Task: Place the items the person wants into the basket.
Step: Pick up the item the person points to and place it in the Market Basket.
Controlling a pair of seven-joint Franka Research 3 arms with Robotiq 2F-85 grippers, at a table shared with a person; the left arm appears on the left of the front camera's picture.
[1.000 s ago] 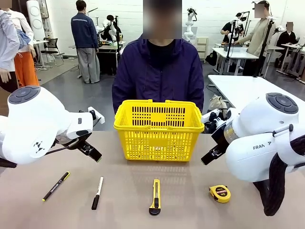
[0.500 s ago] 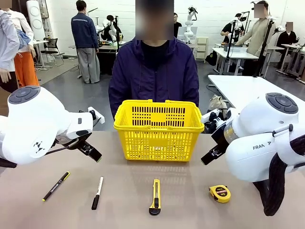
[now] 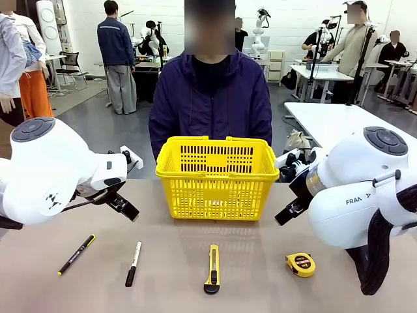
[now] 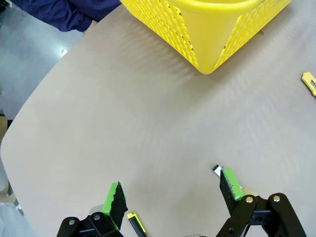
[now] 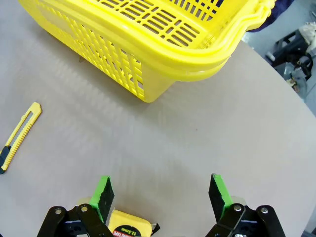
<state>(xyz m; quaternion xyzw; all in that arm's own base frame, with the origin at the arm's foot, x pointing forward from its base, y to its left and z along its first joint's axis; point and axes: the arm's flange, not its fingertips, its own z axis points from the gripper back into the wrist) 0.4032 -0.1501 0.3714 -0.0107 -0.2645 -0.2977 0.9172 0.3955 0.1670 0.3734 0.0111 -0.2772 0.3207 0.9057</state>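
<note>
Left gripper and right gripper hover released, empty; pen and tape measure lie spaced before the basket, easy to pick.

You can read "FRAN" and then an "A", with a gap between them, on the right arm. In the right wrist view, the tape measure carries a black label reading "12.5mm". The white print along the pen is too small to read.
</note>
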